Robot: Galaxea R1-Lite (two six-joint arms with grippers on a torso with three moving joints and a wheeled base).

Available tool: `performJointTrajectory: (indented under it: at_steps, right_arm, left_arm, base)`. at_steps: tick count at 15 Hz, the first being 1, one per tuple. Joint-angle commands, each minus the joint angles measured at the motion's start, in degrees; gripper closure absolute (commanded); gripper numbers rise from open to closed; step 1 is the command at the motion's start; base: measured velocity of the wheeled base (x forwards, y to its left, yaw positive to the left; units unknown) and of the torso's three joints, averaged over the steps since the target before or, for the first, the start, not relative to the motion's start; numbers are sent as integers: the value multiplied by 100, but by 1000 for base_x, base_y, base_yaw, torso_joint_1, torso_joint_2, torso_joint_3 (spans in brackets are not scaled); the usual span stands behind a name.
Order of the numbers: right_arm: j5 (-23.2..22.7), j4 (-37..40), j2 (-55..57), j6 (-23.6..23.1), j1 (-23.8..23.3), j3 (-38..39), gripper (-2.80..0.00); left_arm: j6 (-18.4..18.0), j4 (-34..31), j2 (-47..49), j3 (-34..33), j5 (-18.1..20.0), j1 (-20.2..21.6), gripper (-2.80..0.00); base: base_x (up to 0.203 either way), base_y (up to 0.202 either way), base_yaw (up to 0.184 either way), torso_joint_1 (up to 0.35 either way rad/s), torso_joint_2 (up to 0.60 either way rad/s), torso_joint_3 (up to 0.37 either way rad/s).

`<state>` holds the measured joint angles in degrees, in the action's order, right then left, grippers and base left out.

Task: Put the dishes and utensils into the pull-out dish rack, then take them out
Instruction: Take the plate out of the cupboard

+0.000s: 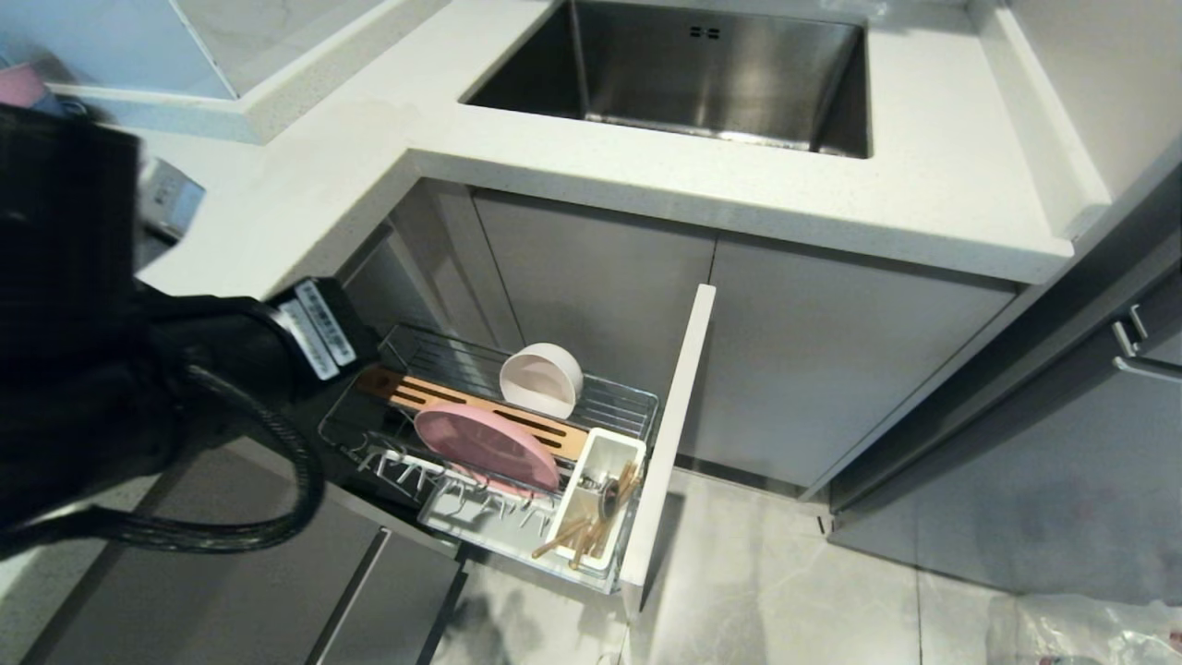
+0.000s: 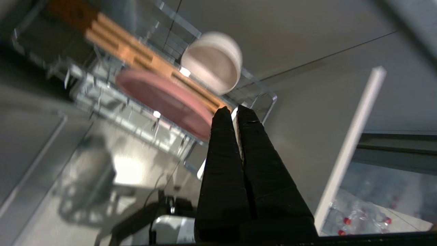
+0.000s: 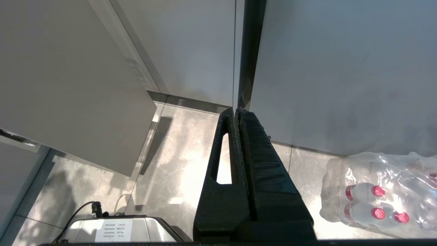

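The pull-out dish rack [image 1: 637, 399] stands drawn out below the counter, its pale front panel [image 1: 679, 416] towards the floor. A pink plate [image 1: 485, 445] stands on edge in it beside the slotted wood strip [image 1: 434, 395]. A cream bowl [image 1: 542, 379] sits on its side behind the strip. The white utensil cup [image 1: 602, 454] holds the chopsticks [image 1: 577, 538] and the spoon [image 1: 609, 499]. My left arm [image 1: 319, 328] hangs over the rack's left end. The left gripper [image 2: 235, 111] is shut and empty, above the plate [image 2: 164, 99] and bowl [image 2: 211, 63]. My right gripper [image 3: 236, 111] is shut and empty, parked over the floor.
A steel sink [image 1: 702, 65] is set in the white counter [image 1: 923, 185] above the rack. Grey cabinet fronts close in both sides, with a drawer handle [image 1: 1131, 342] at the right. A wrapped pack of water bottles [image 3: 382, 194] lies on the tiled floor at the right.
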<state>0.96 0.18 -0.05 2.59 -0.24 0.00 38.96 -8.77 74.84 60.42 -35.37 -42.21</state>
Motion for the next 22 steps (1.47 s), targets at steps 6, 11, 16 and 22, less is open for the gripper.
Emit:
performJointTrajectory:
  at_steps: [6,11,16,22]
  right_arm:
    - [0,-1,5,-1,7,9,0]
    - [0,-1,5,1,-1,9,0]
    - [0,-1,5,-4,-2,9,0]
    - [0,-1,5,-2,2,9,0]
  left_arm:
    - [1402,14,2042,-344,-934,-408,0]
    - [1484,189,2484,-410,-928,-181,0]
    - [1310,833,2734,-382,-919,-24,-280]
    - [1027,1149,3109,-121,-900,249,-280]
  base:
    - [0,0,0,0,0,0]
    - [0,0,0,0,0,0]
    - [0,0,0,0,0,0]
    - [0,0,0,0,0,0]
